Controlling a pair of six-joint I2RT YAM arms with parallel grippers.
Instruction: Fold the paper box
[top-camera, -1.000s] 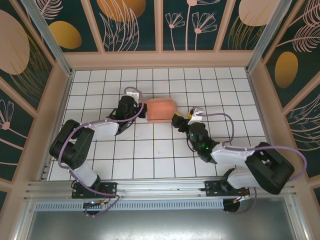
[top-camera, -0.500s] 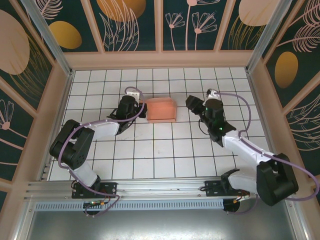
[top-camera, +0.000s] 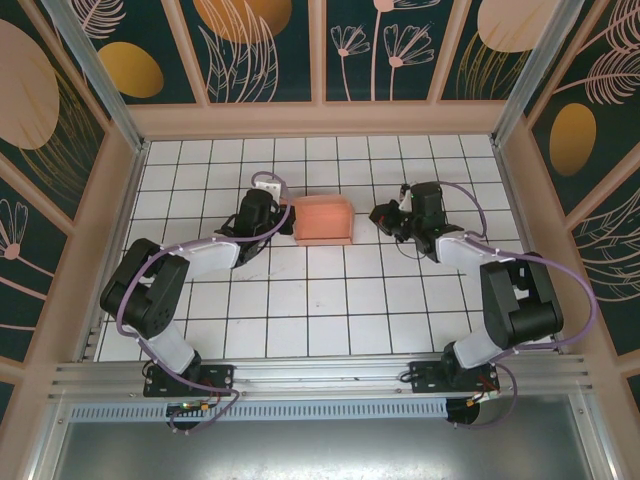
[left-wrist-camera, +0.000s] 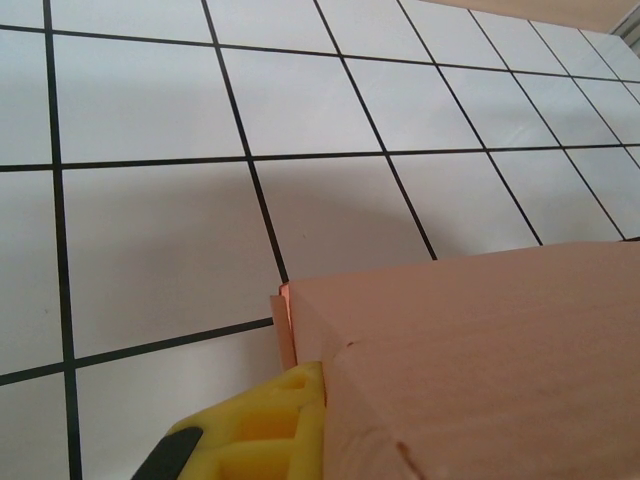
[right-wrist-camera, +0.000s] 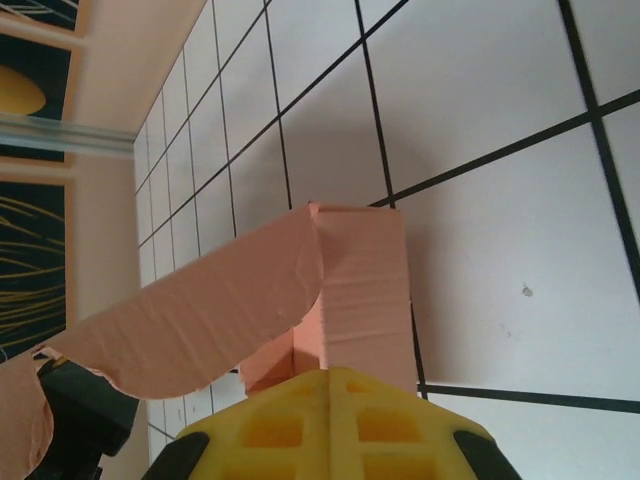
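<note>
With paper box (top-camera: 322, 220) at middle of table (top-camera: 330, 300), left gripper (top-camera: 286, 222) clenched on its left edge and right gripper (top-camera: 380, 215) clenched empty just off its right side, hold left pinch steady and press loose flap (right-wrist-camera: 200, 310) down gently with closed right tips, no crushing.

Readable text: none.
Paper box (top-camera: 322, 222): plain salmon card, unprinted.
Table tiles (top-camera: 330, 300): black grid lines, unnumbered.
Wall panels (top-camera: 260, 50): leaf and flower motifs, unlettered.
</note>
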